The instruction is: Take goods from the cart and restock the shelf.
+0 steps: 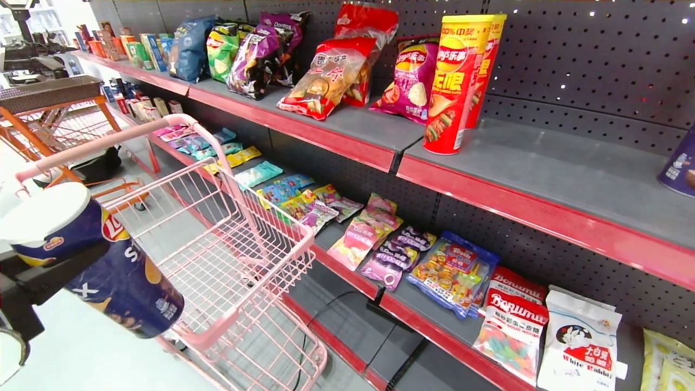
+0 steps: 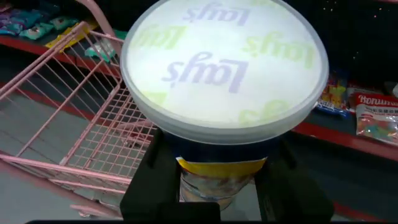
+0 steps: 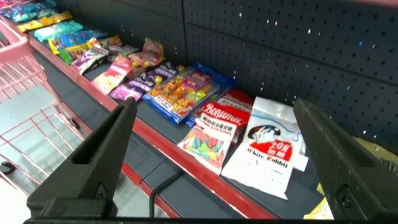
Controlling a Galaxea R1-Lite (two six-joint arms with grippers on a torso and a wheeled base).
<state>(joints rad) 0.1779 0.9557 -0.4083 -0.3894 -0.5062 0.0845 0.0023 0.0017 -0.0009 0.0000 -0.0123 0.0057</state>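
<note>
A dark blue chip can (image 1: 92, 260) with a white lid (image 2: 224, 62) is held tilted at the left, above the pink wire cart (image 1: 228, 260). My left gripper (image 2: 214, 180) is shut on the can just below the lid. The cart's basket looks bare of goods. My right gripper (image 3: 217, 162) stands open, nothing between its black fingers (image 3: 93, 168), over the lower shelf's candy bags (image 3: 186, 90). On the upper shelf (image 1: 543, 168) stand two red-and-yellow chip cans (image 1: 456, 81), with bare grey board to their right.
Chip bags (image 1: 326, 76) fill the upper shelf's left half; part of a blue can (image 1: 678, 163) shows at the far right. An orange cart (image 1: 49, 119) stands behind the pink one. A black cable (image 1: 402, 353) lies on the bottom ledge.
</note>
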